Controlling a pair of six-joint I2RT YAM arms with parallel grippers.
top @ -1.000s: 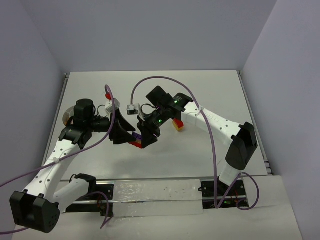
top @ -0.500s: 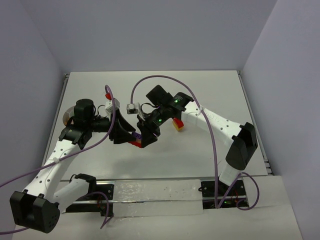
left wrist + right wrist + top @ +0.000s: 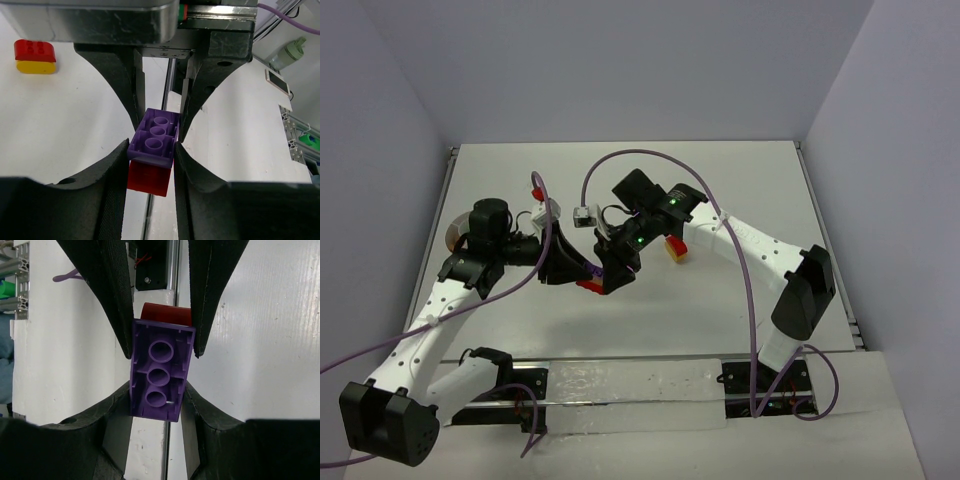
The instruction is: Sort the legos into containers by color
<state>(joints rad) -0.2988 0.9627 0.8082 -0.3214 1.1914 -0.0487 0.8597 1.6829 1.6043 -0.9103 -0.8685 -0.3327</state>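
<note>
A purple brick (image 3: pixel 154 135), underside up, is joined to a red brick (image 3: pixel 147 179). They hang above the table centre between both grippers (image 3: pixel 590 285). My left gripper (image 3: pixel 149 165) is shut on the end where the red brick sits. My right gripper (image 3: pixel 157 400) is shut on the other end of the purple brick (image 3: pixel 159 372), with the red brick (image 3: pixel 166 312) beyond it. In the top view the left gripper (image 3: pixel 578 274) and right gripper (image 3: pixel 607 280) meet tip to tip. A red-and-yellow brick (image 3: pixel 674 250) lies on the table right of them. The white tub (image 3: pixel 452 232) is mostly hidden behind the left arm.
A small red piece (image 3: pixel 536 186) lies on the table behind the left wrist. The red-and-yellow brick also shows in the left wrist view (image 3: pixel 35 56). Purple cables arc over both arms. White walls close the table on three sides.
The left gripper has just closed on the joined bricks; the right gripper stays shut on them.
</note>
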